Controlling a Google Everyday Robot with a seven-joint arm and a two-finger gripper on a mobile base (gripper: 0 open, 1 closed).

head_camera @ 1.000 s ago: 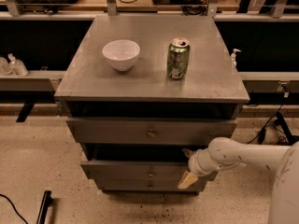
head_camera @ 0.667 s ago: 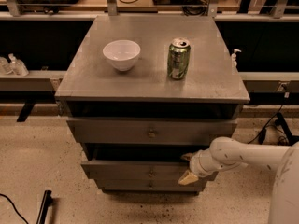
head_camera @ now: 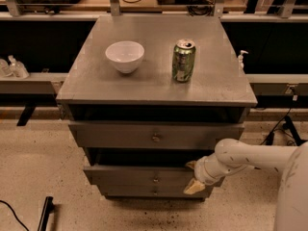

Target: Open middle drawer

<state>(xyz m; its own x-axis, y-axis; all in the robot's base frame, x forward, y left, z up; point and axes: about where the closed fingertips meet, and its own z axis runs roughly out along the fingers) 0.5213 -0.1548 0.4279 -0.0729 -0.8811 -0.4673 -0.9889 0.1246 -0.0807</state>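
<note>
The middle drawer (head_camera: 139,176) is a grey flat front with a small round knob (head_camera: 155,179), set between a wider top drawer (head_camera: 115,136) and a narrow bottom drawer (head_camera: 130,191). It stands out a little from the cabinet, with a dark gap above it. My gripper (head_camera: 192,176) is at the right end of the middle drawer front, right of the knob. Its fingers are apart, one tan fingertip (head_camera: 194,186) at the front's lower edge and the other at its upper edge. The white arm (head_camera: 250,158) reaches in from the right.
On the grey cabinet top (head_camera: 96,83) stand a white bowl (head_camera: 124,56) and a green can (head_camera: 183,60). Shelving and cables run behind the cabinet. A dark bar (head_camera: 45,211) lies on the speckled floor at lower left.
</note>
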